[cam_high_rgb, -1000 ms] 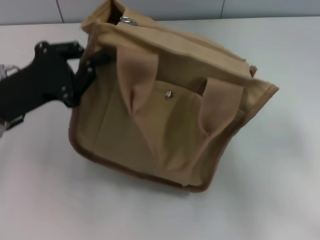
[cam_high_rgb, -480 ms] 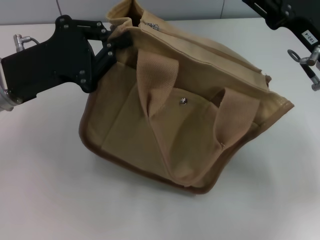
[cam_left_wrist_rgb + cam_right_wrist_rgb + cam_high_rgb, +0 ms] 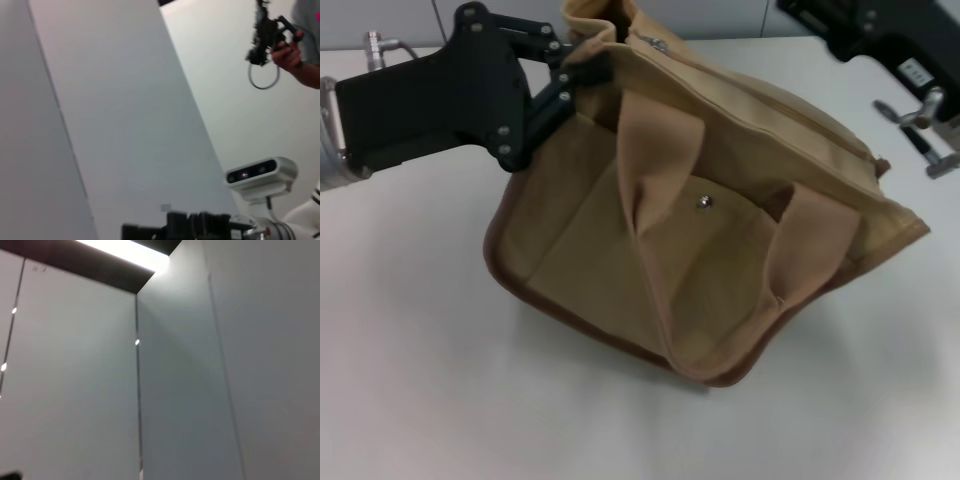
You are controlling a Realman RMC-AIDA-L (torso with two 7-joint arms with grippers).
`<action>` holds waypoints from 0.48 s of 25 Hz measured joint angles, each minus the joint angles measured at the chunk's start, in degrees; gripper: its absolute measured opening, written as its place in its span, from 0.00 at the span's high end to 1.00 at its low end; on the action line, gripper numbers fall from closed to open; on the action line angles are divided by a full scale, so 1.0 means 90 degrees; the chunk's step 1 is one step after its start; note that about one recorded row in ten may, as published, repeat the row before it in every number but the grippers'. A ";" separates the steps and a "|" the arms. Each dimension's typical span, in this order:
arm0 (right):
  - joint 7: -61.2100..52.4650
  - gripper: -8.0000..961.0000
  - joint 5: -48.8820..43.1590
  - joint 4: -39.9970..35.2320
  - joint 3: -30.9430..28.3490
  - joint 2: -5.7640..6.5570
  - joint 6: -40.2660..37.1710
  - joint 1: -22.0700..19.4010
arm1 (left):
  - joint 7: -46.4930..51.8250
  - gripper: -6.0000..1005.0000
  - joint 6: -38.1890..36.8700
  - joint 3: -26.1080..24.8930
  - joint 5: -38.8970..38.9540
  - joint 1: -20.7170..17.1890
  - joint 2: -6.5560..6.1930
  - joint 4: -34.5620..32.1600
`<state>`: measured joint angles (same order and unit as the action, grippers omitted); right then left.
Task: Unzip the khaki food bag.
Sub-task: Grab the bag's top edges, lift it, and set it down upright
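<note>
we see the khaki food bag (image 3: 700,220) resting on the white desk (image 3: 420,380), tipped so that its front pocket faces up toward the head camera and its top edge points away from the robot. the silver snap (image 3: 703,202) sits on the pocket flap near the middle of the bag. one webbing handle loops over the front face: one end (image 3: 655,150) runs down from the top edge beside the snap, the other end (image 3: 810,240) folds over nearer the bag's right corner. brown piping (image 3: 570,325) traces the bag's lower edge, the side closest to the robot. at the top edge, toward the bag's left corner, a small metal zipper pull (image 3: 658,43) shows, and the fabric there stands up in a raised fold.

the left gripper (image 3: 582,72) reaches in from the bag's left side, and its black fingers (image 3: 570,85) are pinching the fabric at the bag's upper left corner, just below the raised fold and near the zipper pull. the corner looks lifted off the desk.

the right gripper (image 3: 880,30) hangs above and beyond the bag's right end, apart from it; its fingers stand open.

the left wrist view shows a wall, a camera on a stand (image 3: 260,175) and a person's hand (image 3: 287,52) holding a black device.
</note>
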<state>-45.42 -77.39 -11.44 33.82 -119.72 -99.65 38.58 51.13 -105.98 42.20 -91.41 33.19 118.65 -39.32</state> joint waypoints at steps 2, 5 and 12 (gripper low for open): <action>-0.0018 0.13 0.0004 -0.0002 0.0315 -0.0001 0.0195 0.0102 | 0.0019 0.95 0.0000 0.0106 0.0000 0.0022 0.0004 -0.0105; -0.0084 0.13 0.0012 0.0015 0.0635 -0.0010 0.0506 0.0267 | 0.0080 0.95 0.0008 0.0194 0.0000 0.0062 0.0007 -0.0188; -0.1124 0.13 -0.0009 -0.0717 0.1852 -0.0007 0.1033 0.0005 | 0.0055 0.95 0.0038 0.0300 0.0000 0.0080 0.0008 -0.0241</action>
<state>-55.54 -77.47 -17.89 50.49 -119.78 -90.35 38.62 51.62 -105.64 44.90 -91.41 33.92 118.72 -41.48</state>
